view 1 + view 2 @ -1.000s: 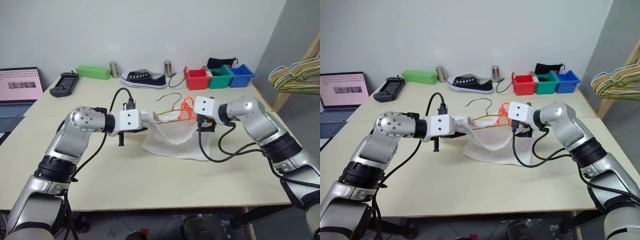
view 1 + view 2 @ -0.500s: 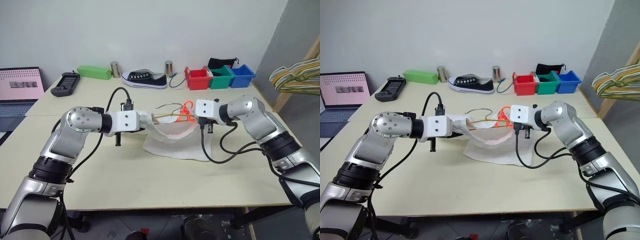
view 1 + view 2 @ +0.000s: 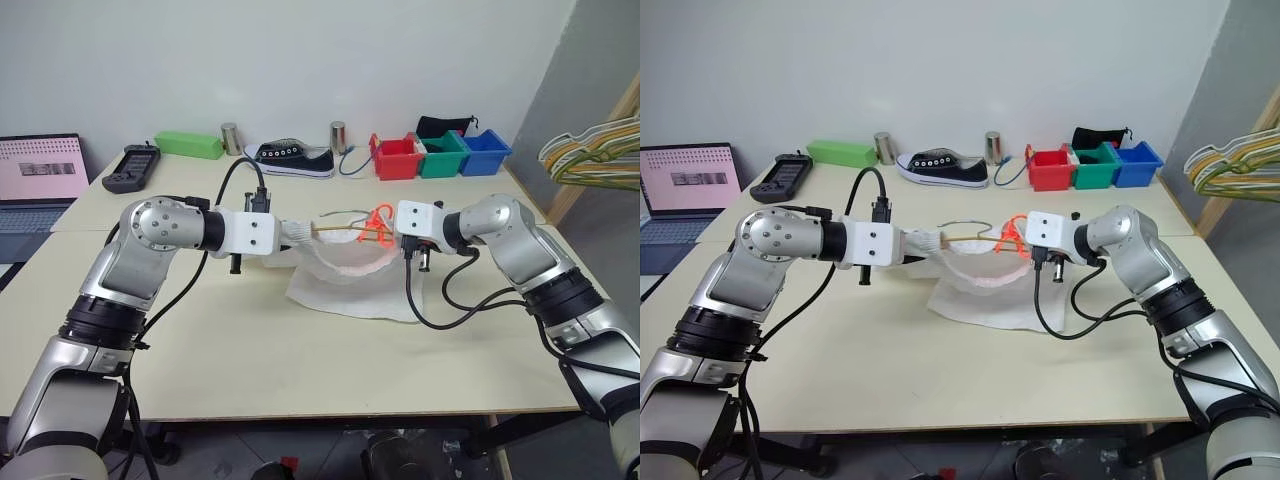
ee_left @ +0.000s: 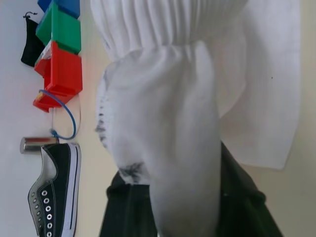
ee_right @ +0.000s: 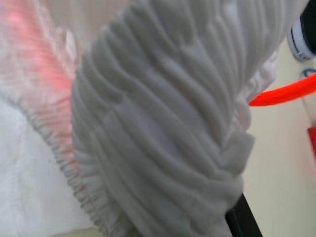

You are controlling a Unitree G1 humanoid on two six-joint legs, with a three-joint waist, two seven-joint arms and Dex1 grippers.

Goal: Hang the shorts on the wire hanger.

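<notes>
You have the shorts (image 3: 345, 275) stretched between both arms over the middle of the table (image 3: 300, 360). Their gathered waistband is lifted off the surface while the lower fabric lies flat on the table, toward the near right.

Your left gripper (image 3: 290, 238) is at the left end of the waistband. In the left wrist view the white fabric is bunched over its fingers (image 4: 123, 207), and you cannot tell from the pictures how far apart the jaws stand.

Your right gripper (image 3: 385, 240) is at the right end of the waistband, its jaws closed down on the gathered elastic, which crowds the right wrist view. The orange-red drawstring (image 3: 372, 222) sticks up just beside it.

The wire hanger (image 3: 335, 228) runs along the raised waistband between the two grippers, its yellow-gold bar just above the fabric and its silver hook rising toward the far side.

At the far edge of the table sit a black sneaker (image 3: 290, 157), a green box (image 3: 187, 145) and red, green and blue bins (image 3: 440, 155). A laptop (image 3: 38, 180) stands at the far left.
</notes>
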